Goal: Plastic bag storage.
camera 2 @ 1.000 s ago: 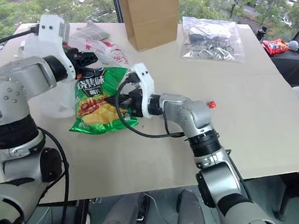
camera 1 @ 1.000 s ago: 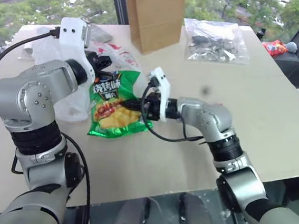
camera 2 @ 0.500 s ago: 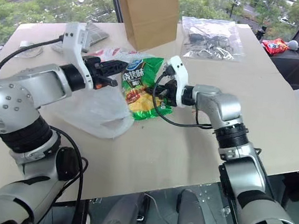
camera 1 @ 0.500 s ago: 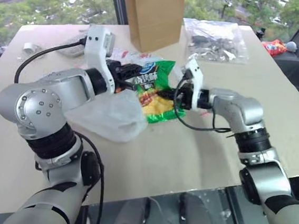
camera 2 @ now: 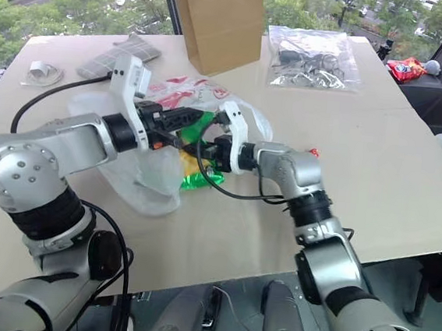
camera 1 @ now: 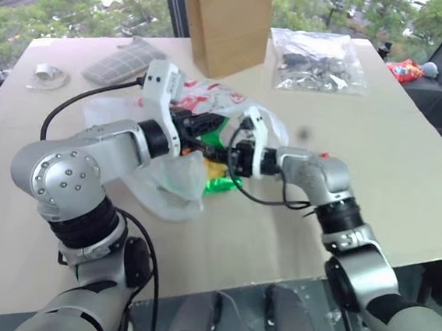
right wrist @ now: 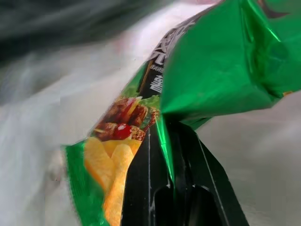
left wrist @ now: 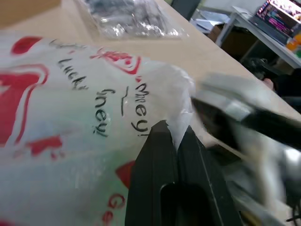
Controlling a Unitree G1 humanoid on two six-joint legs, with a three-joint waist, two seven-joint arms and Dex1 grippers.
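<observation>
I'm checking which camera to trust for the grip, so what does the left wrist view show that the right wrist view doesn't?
Left wrist view: the left gripper shut on a thin edge of the plastic bag, its red print and handwriting-style lettering facing the camera, with the clear bag of dark items on the table beyond.

Right wrist view: the right gripper shut on the green chip bag, with the printed chips and skewers visible.

Both share: black fingers pinched on a thin film edge, and white plastic bag material.
</observation>
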